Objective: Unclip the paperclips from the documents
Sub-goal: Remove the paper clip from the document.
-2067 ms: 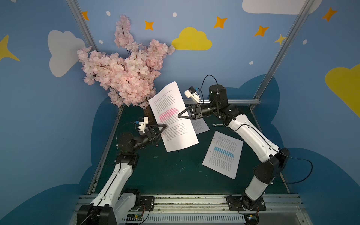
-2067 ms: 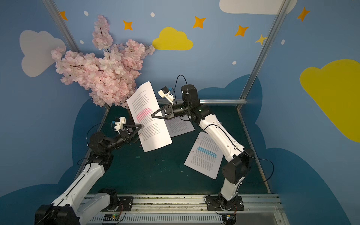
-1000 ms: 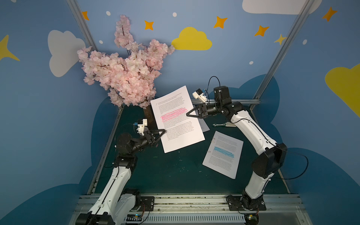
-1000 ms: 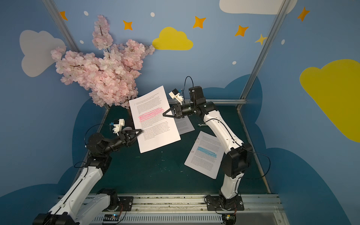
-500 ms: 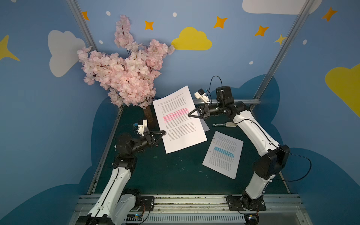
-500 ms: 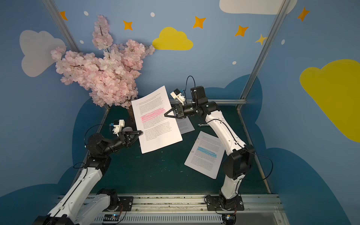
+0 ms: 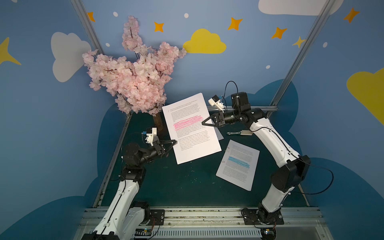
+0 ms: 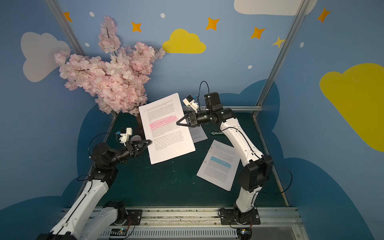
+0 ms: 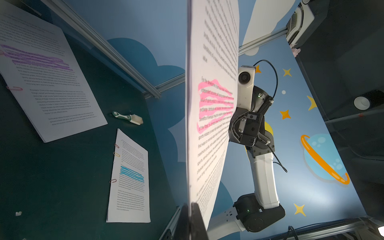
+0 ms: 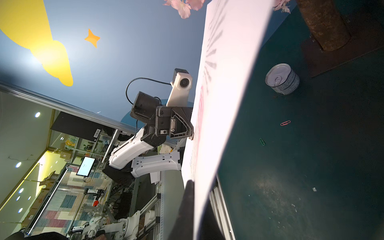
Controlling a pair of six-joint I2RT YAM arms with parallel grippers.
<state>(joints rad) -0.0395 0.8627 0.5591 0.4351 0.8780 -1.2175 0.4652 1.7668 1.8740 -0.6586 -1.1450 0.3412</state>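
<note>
Left gripper (image 7: pixel 176 142): jaws pressed together on the lower side edge of the white printed document with the pink highlighter band (image 7: pixel 191 128), which hung tilted in the air above the dark green table mat (image 7: pixel 176 187). Right gripper (image 7: pixel 202 123): jaws likewise pinched on the opposite edge of the same pink-banded document, level with the band. Judged reason: two-sided support keeps the sheets taut and off the mat, so a clip can be drawn off the edge without buckling the paper. The left wrist view showed only paper between the left pads; whether a clip sat there could not be told.

The white printed document with the blue highlighter band (image 7: pixel 239 164) lay flat on the mat near the right arm, with three small bent-wire paperclips (image 9: pixel 116 154) on one long edge. The white printed document with the purple highlighter band (image 9: pixel 47 79) lay flat farther back and carried a pink paperclip (image 9: pixel 15 88). A red paperclip (image 10: pixel 285 123) and a green paperclip (image 10: pixel 262 141) lay loose on the mat near the left arm, judged already removed.

Containers: one small silver tin can with a pull-tab lid (image 10: pixel 282 80) stood upright on the mat. The lid was sealed, the contents were not visible, and no clip was in or on it
</note>
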